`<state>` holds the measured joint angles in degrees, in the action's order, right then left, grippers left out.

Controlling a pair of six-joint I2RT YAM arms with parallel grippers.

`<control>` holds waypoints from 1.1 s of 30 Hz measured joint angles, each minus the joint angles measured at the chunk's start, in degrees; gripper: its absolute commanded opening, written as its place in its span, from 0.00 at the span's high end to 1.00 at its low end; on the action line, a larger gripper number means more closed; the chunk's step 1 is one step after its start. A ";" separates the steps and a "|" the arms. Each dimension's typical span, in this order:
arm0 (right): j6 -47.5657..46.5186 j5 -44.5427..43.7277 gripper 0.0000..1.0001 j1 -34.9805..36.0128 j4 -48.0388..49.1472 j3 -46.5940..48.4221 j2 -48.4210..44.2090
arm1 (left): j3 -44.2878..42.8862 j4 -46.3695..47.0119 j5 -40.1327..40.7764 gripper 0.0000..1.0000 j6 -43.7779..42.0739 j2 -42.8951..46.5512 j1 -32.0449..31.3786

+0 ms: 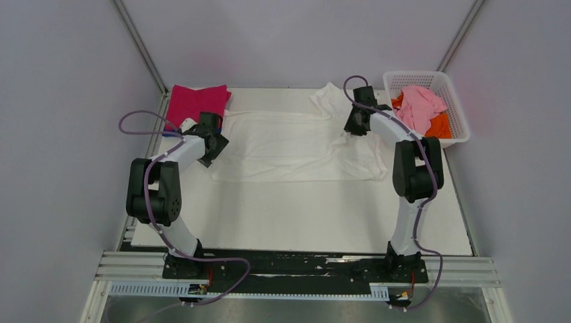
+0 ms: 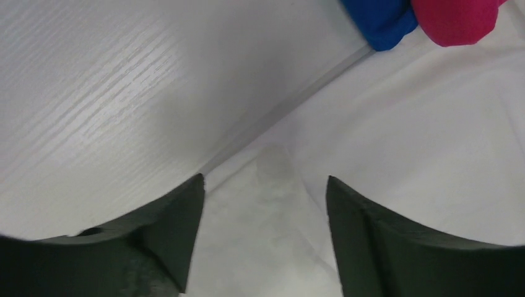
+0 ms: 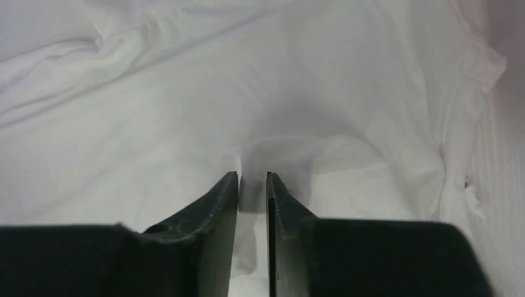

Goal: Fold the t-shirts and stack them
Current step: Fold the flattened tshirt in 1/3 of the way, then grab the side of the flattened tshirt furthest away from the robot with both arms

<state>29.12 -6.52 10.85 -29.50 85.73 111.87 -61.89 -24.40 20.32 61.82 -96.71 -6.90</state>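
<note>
White tee (image 1: pixel 296 145) — spread flat mid-table; I judge a fold is in hand. Left gripper (image 2: pixel 265 185): at its left edge, jaws well apart, empty. Right gripper (image 3: pixel 252 176): on its right side, jaws a slit apart — whether cloth is pinched I cannot tell. Next I need fresh edge grips. Far left: magenta tee (image 1: pixel 196 102), folded. Far right: basket (image 1: pixel 460 114).

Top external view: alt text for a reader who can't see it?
A white t-shirt lies spread across the table, with the left gripper at its left edge and the right gripper on its right side. A folded magenta t-shirt sits back-left; a white basket of clothes back-right.
</note>
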 measured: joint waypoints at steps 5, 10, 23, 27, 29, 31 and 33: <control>-1.49 1.38 0.23 -1.36 -0.15 11.61 9.73 | -1.42 0.13 -0.28 0.00 -0.85 -0.74 0.13; -2.47 3.17 0.00 -2.05 0.87 12.02 7.56 | -1.55 0.24 -1.01 0.00 -3.08 2.40 0.20; -1.73 11.56 0.00 -2.14 6.58 -16.15 -10.23 | -0.48 5.81 -13.44 0.00 -11.76 5.73 -3.69; 0.20 12.00 0.00 -2.40 6.78 -19.61 -10.21 | 0.00 6.84 -16.06 0.00 -12.57 0.17 -4.33; 1.20 11.96 0.00 -2.82 7.13 -21.38 -10.21 | 0.07 6.82 -16.55 0.00 -12.83 -2.89 -4.28; 2.16 11.67 0.00 -3.56 7.58 -23.30 -10.25 | 0.11 6.84 -16.70 0.00 -13.03 -4.63 -4.26; 3.72 11.52 0.00 -4.57 8.48 -24.59 -11.34 | 0.02 7.23 -16.72 0.00 -13.51 -4.48 -4.22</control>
<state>32.84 4.99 6.28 -21.02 61.14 100.53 -61.87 -17.17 3.60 48.31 -101.19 -11.11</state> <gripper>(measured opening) 0.998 0.997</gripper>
